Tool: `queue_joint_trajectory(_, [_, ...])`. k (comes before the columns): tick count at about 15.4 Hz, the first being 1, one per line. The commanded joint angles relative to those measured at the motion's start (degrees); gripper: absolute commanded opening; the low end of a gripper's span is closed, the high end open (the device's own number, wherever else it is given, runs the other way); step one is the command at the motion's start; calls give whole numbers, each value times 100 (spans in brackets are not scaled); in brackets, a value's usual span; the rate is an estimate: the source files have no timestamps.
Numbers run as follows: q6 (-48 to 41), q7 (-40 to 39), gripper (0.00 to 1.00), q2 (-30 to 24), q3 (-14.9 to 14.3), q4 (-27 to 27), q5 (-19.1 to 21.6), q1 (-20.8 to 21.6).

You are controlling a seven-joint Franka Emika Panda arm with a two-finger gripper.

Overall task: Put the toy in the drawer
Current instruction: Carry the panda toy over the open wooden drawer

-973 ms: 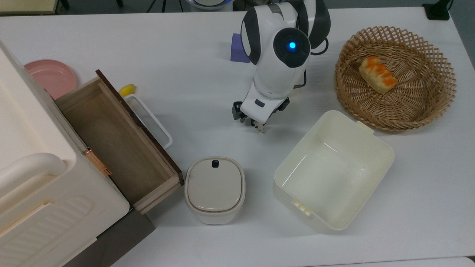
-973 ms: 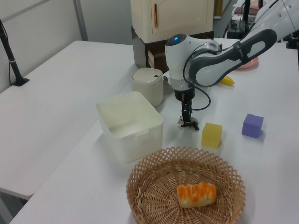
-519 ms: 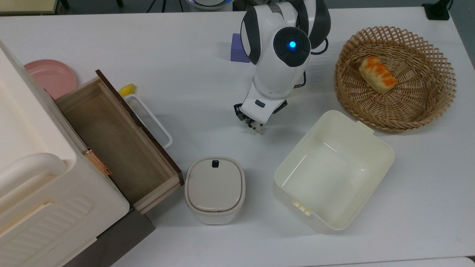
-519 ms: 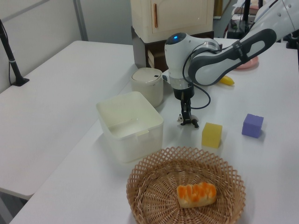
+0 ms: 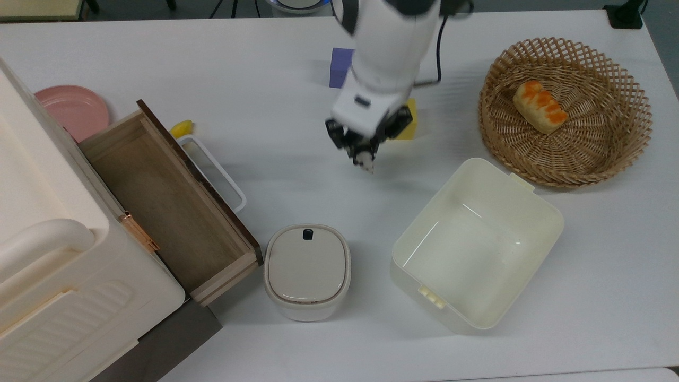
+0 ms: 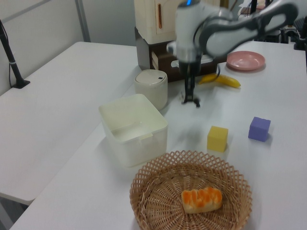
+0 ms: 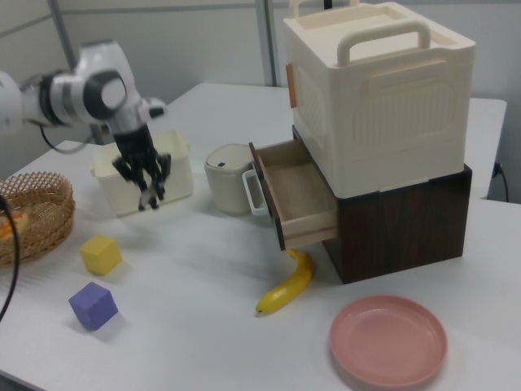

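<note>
Since a second ago gripper [image 5: 364, 157] has risen off the table, pinched shut on toy [image 5: 367, 164], carried high presumably to clear the front of drawer [image 5: 159, 204], open and waiting.

Light-wood drawer [image 5: 159, 201] (dark brown front), yellow cube [image 7: 101, 253], purple cube [image 7: 94, 305], pink plate [image 7: 388, 340].

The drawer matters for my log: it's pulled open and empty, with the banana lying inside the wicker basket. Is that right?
One thing is wrong. The drawer is open and empty, but the banana lies on the table below the drawer, as the right view shows. The wicker basket holds a bread roll.
</note>
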Motion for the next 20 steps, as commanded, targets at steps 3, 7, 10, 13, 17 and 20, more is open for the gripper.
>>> queue_joint_trajectory(3, [-331, -238, 11, -1001, 78, -218, 32, -153])
queue_joint_trajectory(7, [-568, -309, 11, -967, 121, 299, 198, -863])
queue_joint_trajectory(10, [-551, -642, 11, -889, 218, 458, 173, -1697])
queue_joint_trajectory(13, [-525, -1012, 12, -791, 209, 564, 164, -2437])
queue_joint_trajectory(17, [-236, -1118, 12, -511, 201, 678, 129, -2965])
queue_joint_trajectory(20, [395, -1030, 14, -160, 157, 749, 129, -3098])
